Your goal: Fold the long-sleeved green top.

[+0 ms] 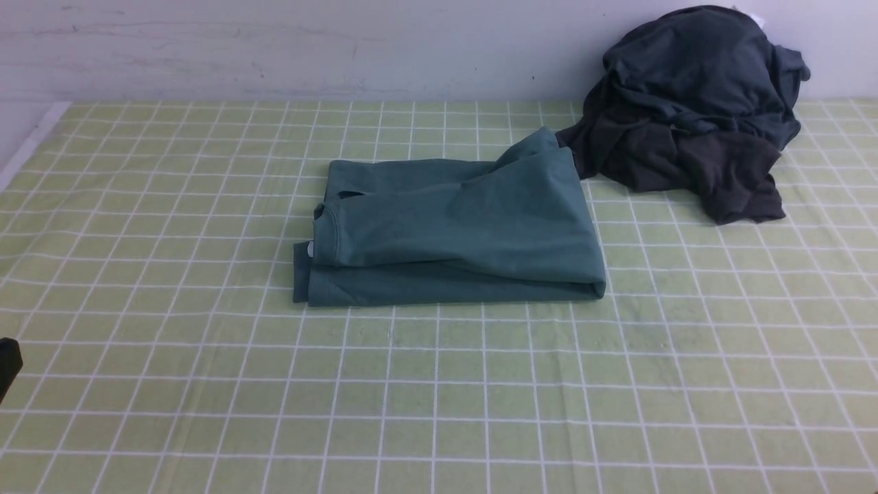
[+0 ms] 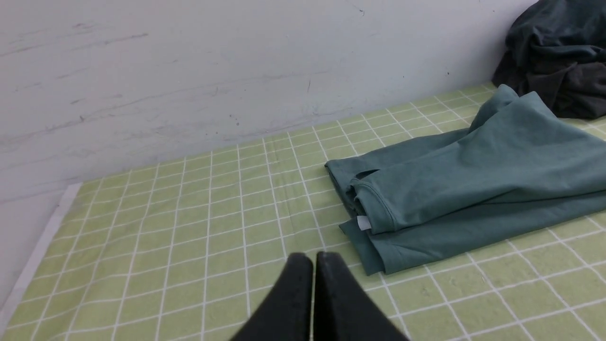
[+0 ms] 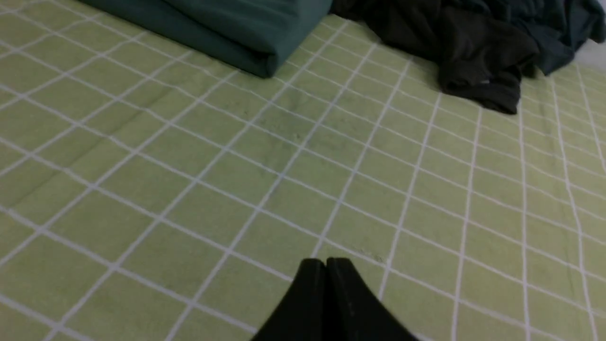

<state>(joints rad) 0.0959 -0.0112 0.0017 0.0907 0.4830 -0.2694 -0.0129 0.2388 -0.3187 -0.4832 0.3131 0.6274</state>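
Observation:
The green long-sleeved top (image 1: 453, 226) lies folded into a rectangle in the middle of the table, neck and white label toward the left, fold edge at the right. It also shows in the left wrist view (image 2: 473, 189) and its folded corner in the right wrist view (image 3: 236, 28). The chest logo is hidden. My left gripper (image 2: 314, 258) is shut and empty, over bare cloth short of the top's left corner; only a black bit of it (image 1: 8, 363) shows at the front view's left edge. My right gripper (image 3: 325, 262) is shut and empty over bare cloth, apart from the top.
A dark charcoal-grey heap of garments (image 1: 693, 110) lies at the back right against the wall, touching the top's far right corner; it also shows in both wrist views (image 2: 554, 61) (image 3: 473, 52). A green checked tablecloth (image 1: 206, 384) covers the table. A white wall (image 1: 274, 48) runs behind.

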